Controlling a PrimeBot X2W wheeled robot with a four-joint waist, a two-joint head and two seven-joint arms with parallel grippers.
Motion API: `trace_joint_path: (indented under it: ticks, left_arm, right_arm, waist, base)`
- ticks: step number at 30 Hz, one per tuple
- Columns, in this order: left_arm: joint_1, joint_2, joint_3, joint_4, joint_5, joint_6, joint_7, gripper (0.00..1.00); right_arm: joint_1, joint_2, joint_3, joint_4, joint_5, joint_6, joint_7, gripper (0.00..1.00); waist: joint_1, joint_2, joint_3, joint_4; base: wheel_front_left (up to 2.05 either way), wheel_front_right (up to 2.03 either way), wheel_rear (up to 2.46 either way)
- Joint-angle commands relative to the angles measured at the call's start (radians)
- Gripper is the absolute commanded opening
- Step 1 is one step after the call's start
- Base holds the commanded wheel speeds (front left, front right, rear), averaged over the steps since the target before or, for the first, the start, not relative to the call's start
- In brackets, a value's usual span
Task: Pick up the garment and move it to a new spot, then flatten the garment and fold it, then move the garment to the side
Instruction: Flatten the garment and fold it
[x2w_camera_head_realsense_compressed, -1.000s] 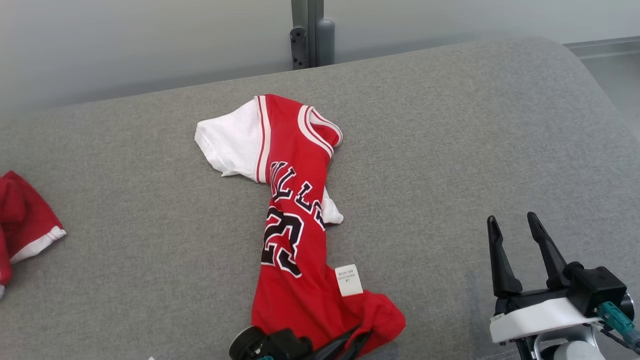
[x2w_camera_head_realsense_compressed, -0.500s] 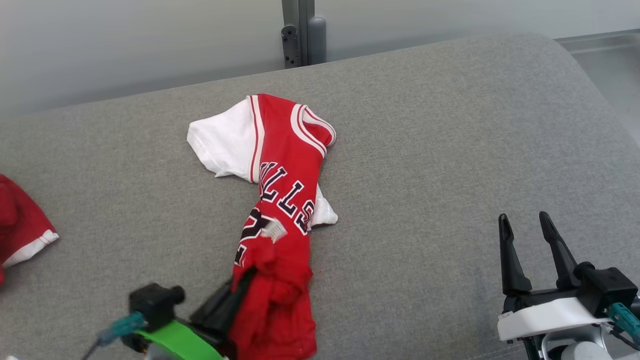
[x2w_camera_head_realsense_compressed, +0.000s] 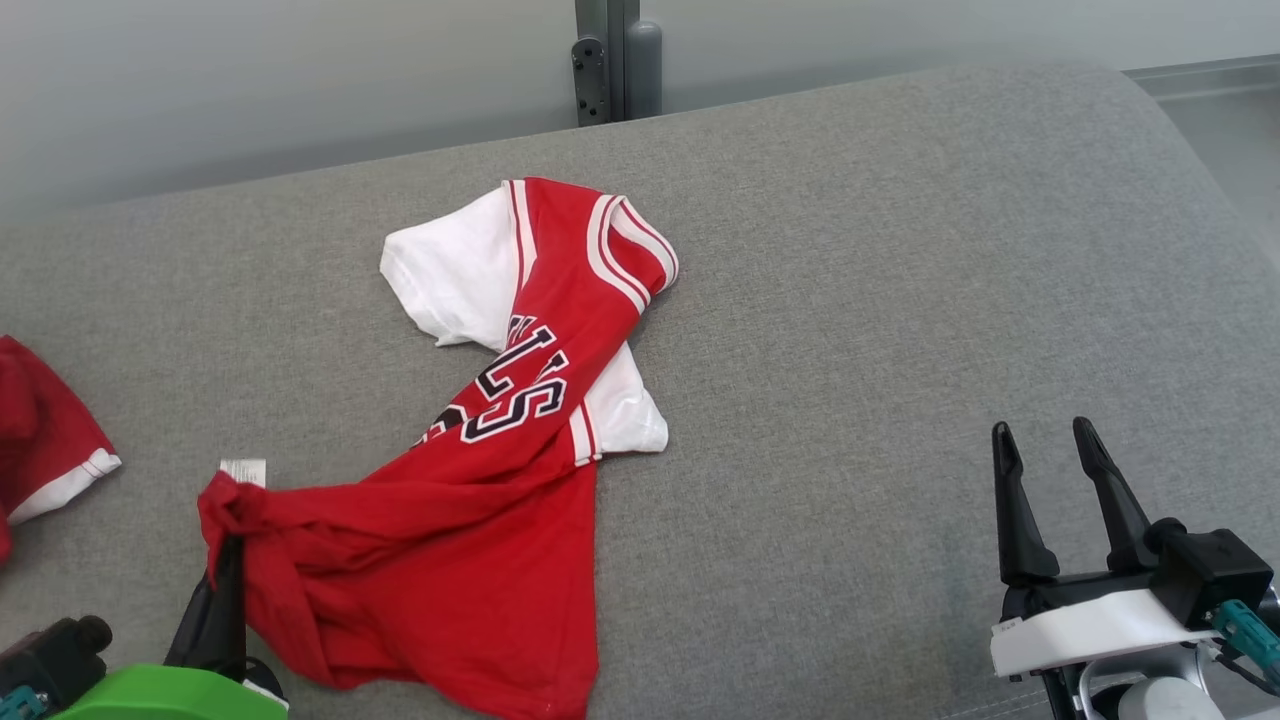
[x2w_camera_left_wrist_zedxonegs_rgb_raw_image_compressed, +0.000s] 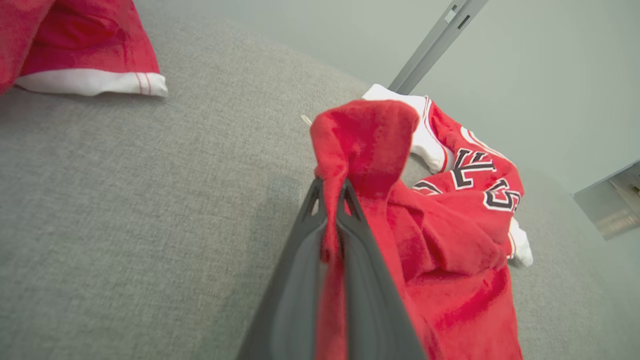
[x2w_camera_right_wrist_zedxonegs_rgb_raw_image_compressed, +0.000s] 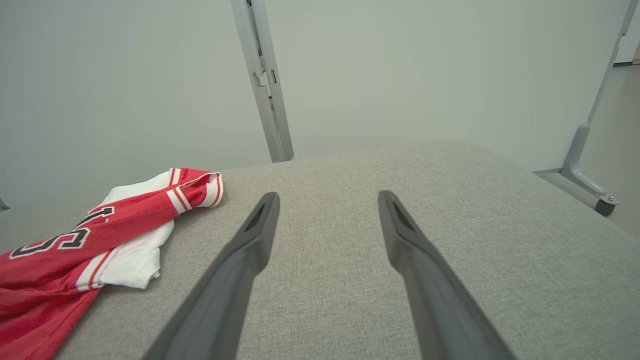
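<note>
The garment is a red basketball jersey with white sleeves and black lettering, stretched diagonally across the grey cushioned surface. Its collar end lies toward the back centre and its hem is drawn out to the front left. My left gripper is shut on a bunched corner of the hem, which rises above the fingertips in the left wrist view, with the garment trailing off to the right. My right gripper stands open at the front right, well clear of the garment, nothing between its fingers.
A second red and white piece of clothing lies at the left edge of the surface, seen too in the left wrist view. A grey metal post stands behind the surface against a pale wall. The surface rounds off at the right.
My left gripper has swung from the front centre to the front left, dragging the hem with it. The garment now lies diagonally and spread wider. The right gripper stays put, open.
</note>
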Motion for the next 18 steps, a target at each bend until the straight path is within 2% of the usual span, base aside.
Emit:
trace_joint_path:
  ticks: [1, 3, 4, 5, 6, 7, 12, 15, 18]
  left_arm:
    - [0.007, -0.016, 0.013, 0.032, 0.009, -0.011, 0.0, 0.0]
    - [0.004, -0.04, 0.043, 0.09, 0.038, -0.01, 0.0, 0.0]
    - [-0.002, -0.056, 0.072, 0.117, 0.05, 0.004, 0.0, 0.0]
    - [-0.006, -0.075, 0.1, 0.14, 0.063, 0.018, 0.0, 0.29]
    - [-0.01, -0.091, 0.123, 0.158, 0.081, 0.025, 0.0, 0.72]
    - [-0.01, -0.107, 0.136, 0.177, 0.095, 0.033, 0.0, 1.0]
    - [0.012, -0.125, 0.156, 0.188, 0.159, 0.085, 0.0, 1.0]
    - [0.041, -0.106, 0.151, 0.122, 0.196, 0.165, 0.01, 1.0]
    - [0.074, -0.06, 0.15, -0.011, 0.254, 0.262, 0.038, 1.0]
  right_arm:
    - [-0.002, -0.001, 0.0, -0.002, -0.003, 0.0, -0.003, 1.0]
    - [-0.001, -0.001, 0.002, -0.004, -0.005, 0.0, -0.003, 1.0]
    - [-0.003, -0.001, 0.003, -0.004, -0.006, 0.0, -0.003, 1.0]
    - [-0.005, -0.001, 0.002, -0.004, -0.006, 0.0, -0.003, 1.0]
    - [-0.007, -0.001, 0.002, -0.005, -0.009, 0.0, -0.003, 1.0]
    - [-0.008, -0.001, 0.006, -0.006, -0.013, 0.0, -0.003, 1.0]
    - [-0.002, -0.007, 0.0, -0.007, -0.022, 0.0, -0.003, 1.0]
    - [0.01, -0.014, -0.002, -0.008, -0.026, 0.0, -0.003, 1.0]
    - [0.01, -0.021, -0.001, -0.009, -0.025, 0.0, -0.003, 1.0]
  waist:
    - [0.0, 0.0, 0.002, 0.001]
    - [0.0, 0.0, 0.005, 0.001]
    - [0.0, 0.0, 0.007, 0.002]
    - [0.0, 0.0, 0.009, 0.003]
    - [0.0, 0.0, 0.01, 0.003]
    - [0.0, 0.0, 0.01, 0.004]
    - [0.0, 0.0, 0.008, 0.007]
    - [0.0, 0.0, 0.0, 0.015]
    - [0.0, 0.0, -0.009, 0.023]
  base:
    - [0.0, 0.0, 0.0]
    - [0.0, 0.0, 0.0]
    - [0.0, 0.0, 0.0]
    - [0.0, 0.0, 0.0]
    - [0.0, 0.0, 0.0]
    - [0.0, 0.0, 0.0]
    - [0.0, 0.0, 0.0]
    - [0.0, 0.0, 0.0]
    - [0.0, 0.0, 0.0]
